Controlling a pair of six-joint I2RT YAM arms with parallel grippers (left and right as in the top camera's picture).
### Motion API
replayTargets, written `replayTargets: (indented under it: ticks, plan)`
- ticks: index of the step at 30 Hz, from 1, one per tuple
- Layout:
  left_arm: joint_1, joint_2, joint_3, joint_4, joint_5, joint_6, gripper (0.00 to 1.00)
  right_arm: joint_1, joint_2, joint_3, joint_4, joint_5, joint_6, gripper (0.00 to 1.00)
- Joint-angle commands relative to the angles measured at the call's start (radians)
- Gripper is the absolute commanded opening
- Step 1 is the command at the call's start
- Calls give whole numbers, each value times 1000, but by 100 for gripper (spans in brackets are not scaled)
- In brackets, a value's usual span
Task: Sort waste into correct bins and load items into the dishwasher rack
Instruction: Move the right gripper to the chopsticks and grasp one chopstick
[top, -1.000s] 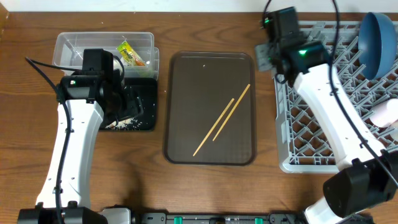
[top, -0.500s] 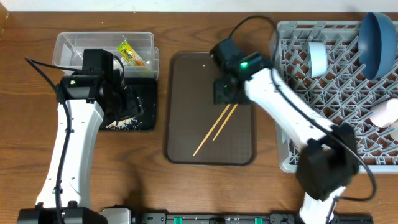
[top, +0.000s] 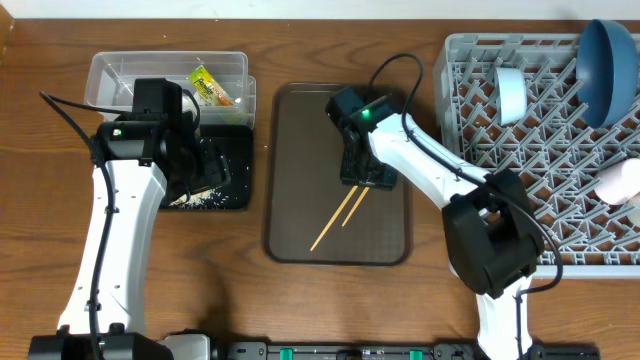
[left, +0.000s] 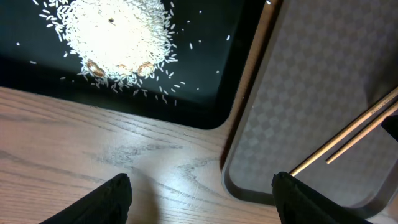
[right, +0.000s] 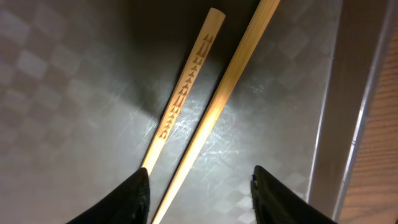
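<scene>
The right gripper (top: 365, 180) is low over the wooden chopsticks (top: 345, 210), which lie side by side on the brown serving tray (top: 300, 130) in the middle of the overhead frame. They run slanted from upper right to lower left. In the right wrist view its two fingers (right: 140, 199) stand spread at the bottom edge, with only the plain stick between them. The left finger is just at the engraved stick, and the right finger is apart from the plain one. Nothing is pinched yet. I think the jaws are set across the plain stick so that closing takes that one alone. The grip seems to be near the middle of the plain stick, so it may stay about level.

The left gripper (left: 205, 199) hangs over the lower edge of the black tray (top: 235, 150), at the left of the overhead frame. Its jaws are wide apart and hold nothing. The heap of rice (left: 115, 31) lies in this tray, and the yellow-green wrapper (top: 208, 86) lies in the clear tub (top: 120, 75) above it, so the waste seems sorted.

The grey rack (top: 520, 160) fills the right side. The dark-blue plate (top: 605, 70) stands on edge between its pegs, probably so it does not fall flat. The chopsticks seem to be the last item to load.
</scene>
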Motion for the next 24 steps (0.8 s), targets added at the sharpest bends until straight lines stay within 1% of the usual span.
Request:
replayTargets:
  ticks: [1,10,19,24]
  plan:
    - [4,-6,11,-1,-9,2,75,14,13,-11,1,32,26,47]
    - [4,-6,11,-1,-9,2,75,14,13,-31,6,46,36,47]
    - [4,-6,11,-1,-9,2,75,16,13,-119,83,45,48,47]
    - [4,-6,11,-1,-9,2,75,16,13,-135,98,45,48,46]
